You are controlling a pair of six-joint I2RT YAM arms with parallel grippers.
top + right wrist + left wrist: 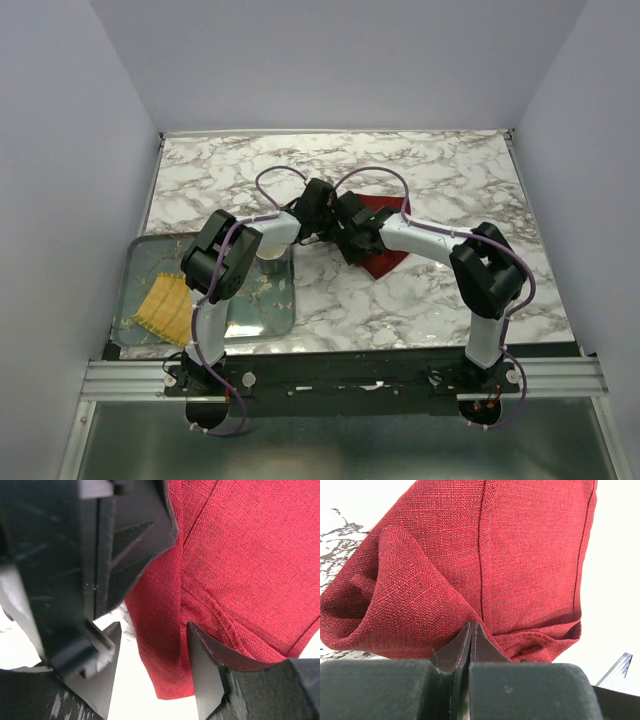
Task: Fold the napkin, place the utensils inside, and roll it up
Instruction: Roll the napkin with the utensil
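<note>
The napkin (pixel 510 555) lay near the middle of the marble surface (pixel 450 180), partly folded, with one side curled over. It looked soft, light and limp, so I judged a hem or a folded edge to be the best hold. The left gripper (pixel 471 630) pinched a raised fold between closed jaws. The right gripper (pixel 155 665) stood with jaws wide, astride a corner.

The left arm (pixel 207 330) and right arm (pixel 484 340) were white tubes with bulky black joints (pixel 225 262); thin purple cables (pixel 280 172) looped behind matte black, wedge-tipped fingers (pixel 451 652).
</note>
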